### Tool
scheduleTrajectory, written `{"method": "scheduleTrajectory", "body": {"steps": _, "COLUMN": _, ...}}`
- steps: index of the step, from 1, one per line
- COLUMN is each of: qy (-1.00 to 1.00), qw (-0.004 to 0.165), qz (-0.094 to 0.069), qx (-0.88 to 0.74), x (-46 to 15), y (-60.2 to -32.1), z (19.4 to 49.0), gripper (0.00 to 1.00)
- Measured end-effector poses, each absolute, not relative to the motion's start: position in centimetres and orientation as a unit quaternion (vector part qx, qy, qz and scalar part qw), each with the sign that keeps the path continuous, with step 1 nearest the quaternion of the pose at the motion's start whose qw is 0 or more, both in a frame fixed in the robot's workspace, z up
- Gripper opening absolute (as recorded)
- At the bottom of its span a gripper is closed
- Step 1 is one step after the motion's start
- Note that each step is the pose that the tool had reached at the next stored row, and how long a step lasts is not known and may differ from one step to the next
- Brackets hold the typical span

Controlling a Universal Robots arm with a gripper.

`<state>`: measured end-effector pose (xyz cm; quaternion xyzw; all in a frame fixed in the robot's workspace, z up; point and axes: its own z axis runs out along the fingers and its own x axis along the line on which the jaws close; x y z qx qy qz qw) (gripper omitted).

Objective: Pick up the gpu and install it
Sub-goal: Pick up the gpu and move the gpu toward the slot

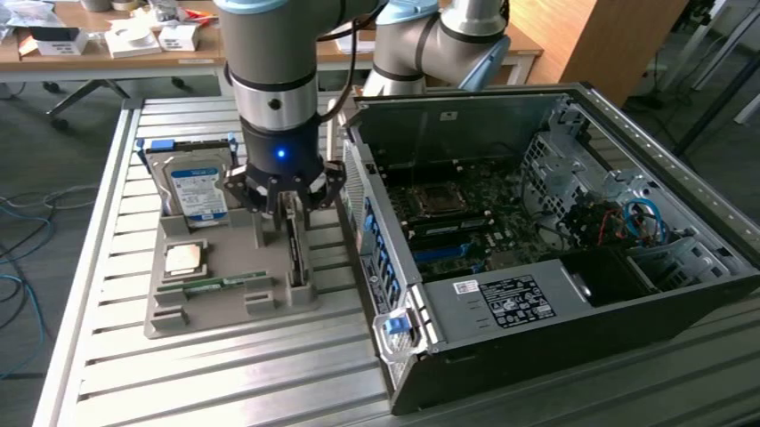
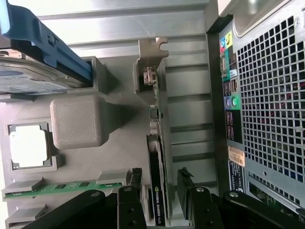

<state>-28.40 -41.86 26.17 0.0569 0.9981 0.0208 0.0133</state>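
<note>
Pick-up step, I judge: the gripper (image 2: pixel 159 180) straddles the gpu (image 2: pixel 156 202), which stands on edge in the holder (image 1: pixel 208 307) beside the case (image 1: pixel 535 302). Its fingers (image 2: pixel 184 181) are open and grip nothing. Closing calls for square contact on both faces.

Bracket (image 2: pixel 151 52) of the gpu (image 2: pixel 156 164) is dull metal, holder (image 2: pixel 76 121) matt plastic.

A slatted metal workbench (image 1: pixel 238 374) stands on a grey floor (image 1: pixel 60 133) with loose cables (image 1: pixel 24 213), a cluttered wooden desk (image 1: pixel 107 60) and a wooden panel (image 1: pixel 618 36) behind.
</note>
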Motion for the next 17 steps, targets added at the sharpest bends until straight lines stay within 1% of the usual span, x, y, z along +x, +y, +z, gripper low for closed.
{"method": "scheduleTrajectory", "body": {"steps": 5, "qy": 0.998, "qw": 0.013, "qz": 0.021, "qx": 0.057, "x": -28.40, "y": -41.87, "z": 25.61, "gripper": 0.43}}
{"method": "scheduleTrajectory", "body": {"steps": 17, "qy": 0.999, "qw": 0.013, "qz": 0.021, "qx": 0.030, "x": -28.52, "y": -41.86, "z": 25.45, "gripper": 0.43}}
